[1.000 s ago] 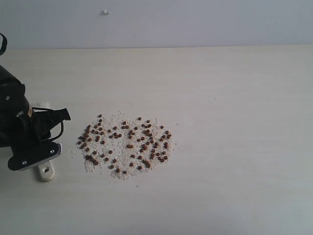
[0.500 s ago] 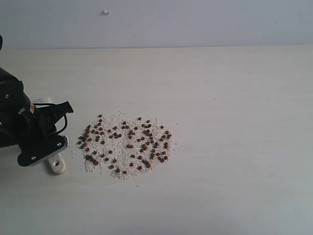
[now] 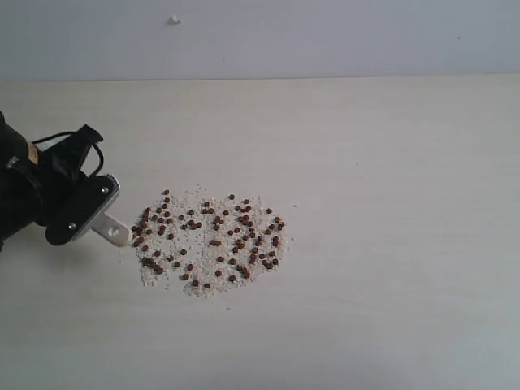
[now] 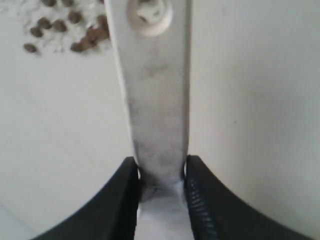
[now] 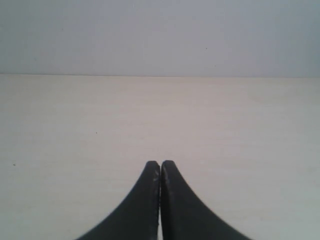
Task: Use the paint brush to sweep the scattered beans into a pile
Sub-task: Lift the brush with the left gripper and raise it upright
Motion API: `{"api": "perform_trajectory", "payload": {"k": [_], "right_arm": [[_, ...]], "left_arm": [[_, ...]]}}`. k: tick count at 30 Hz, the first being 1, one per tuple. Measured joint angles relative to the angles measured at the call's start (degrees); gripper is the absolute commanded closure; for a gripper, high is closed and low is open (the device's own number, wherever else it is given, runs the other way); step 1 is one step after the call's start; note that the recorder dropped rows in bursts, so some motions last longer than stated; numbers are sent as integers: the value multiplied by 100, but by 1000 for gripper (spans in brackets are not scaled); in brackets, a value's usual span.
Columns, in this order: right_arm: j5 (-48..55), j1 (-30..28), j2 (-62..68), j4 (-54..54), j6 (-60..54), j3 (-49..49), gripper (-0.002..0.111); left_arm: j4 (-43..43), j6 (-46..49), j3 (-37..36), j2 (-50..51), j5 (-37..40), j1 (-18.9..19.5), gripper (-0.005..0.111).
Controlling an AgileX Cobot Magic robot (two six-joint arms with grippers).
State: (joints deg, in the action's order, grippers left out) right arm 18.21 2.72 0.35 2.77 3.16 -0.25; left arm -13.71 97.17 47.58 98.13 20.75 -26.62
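We hold the paint brush in the left gripper, whose ribbed black jaws are clamped on the narrow edges of its pale handle. That grip keeps the wide tool from twisting when it pushes. The rounded handle end, with its hole, points right toward the beans and sits just at the left edge of their patch. The bristles are out of sight behind the gripper, so we judge the brush will need turning before any sweeping.

The beans are small, round, reddish-brown pellets spread in a loose oval near the middle of the bench, mixed with fine off-white crumbs. No pile is formed yet. The bench is pale, matte and smooth, so round pellets should roll easily.

The right gripper hangs over bare bench, its curved black jaws pressed together on nothing, kept out of the way.
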Motion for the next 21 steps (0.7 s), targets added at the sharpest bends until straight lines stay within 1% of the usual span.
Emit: {"api": "perform_trajectory", "payload": {"k": [7, 13, 16, 21], "right_arm": [[0, 0, 0, 0, 0, 0, 108], [0, 0, 0, 0, 0, 0, 108], [0, 0, 0, 0, 0, 0, 108], [0, 0, 0, 0, 0, 0, 108]], "left_arm": [[10, -354, 0, -549, -82, 213, 107], [135, -2019, 158, -611, -275, 258, 107], [396, -2360, 284, -611, -286, 258, 107], [1304, -2479, 539, -611, -238, 258, 107]]}}
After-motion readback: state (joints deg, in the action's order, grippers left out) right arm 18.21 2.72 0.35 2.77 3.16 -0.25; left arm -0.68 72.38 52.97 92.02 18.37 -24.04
